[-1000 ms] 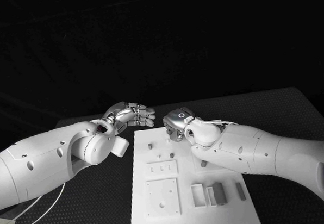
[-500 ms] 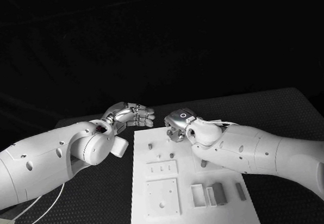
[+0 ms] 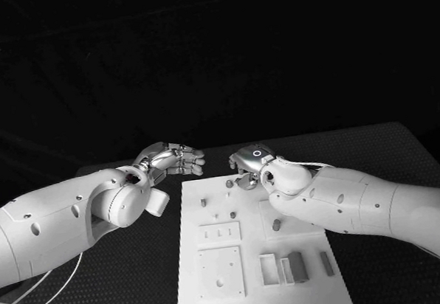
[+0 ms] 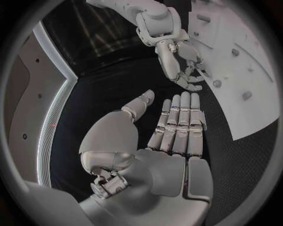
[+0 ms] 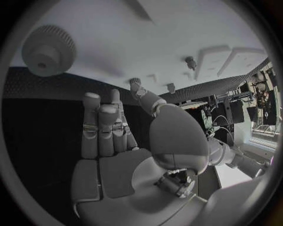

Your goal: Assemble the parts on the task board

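The white task board (image 3: 313, 293) lies in the middle of the black table. Small grey pegs (image 3: 229, 183) stand in its far half, one of them (image 3: 277, 225) beside my right forearm. Two grey bars (image 3: 296, 266) lie near white blocks (image 3: 269, 267) at the near end. A grey gear (image 5: 48, 51) lies on the board (image 5: 147, 33) beyond my right hand's fingers. My right hand (image 3: 248, 163) hovers over the board's far edge, fingers curled, holding nothing. My left hand (image 3: 172, 159) hangs just off the far left corner, fingers (image 4: 179, 122) stretched out and empty, facing the right hand (image 4: 183, 70).
Two white square plates (image 3: 219, 271) sit on the board's left half. A white cable loop (image 3: 43, 291) lies on the table at the near left. Black mat (image 3: 392, 155) stretches to the right of the board.
My right hand has moved slightly to the right along the board's far edge. The left hand has barely moved. The whole view has shifted a little.
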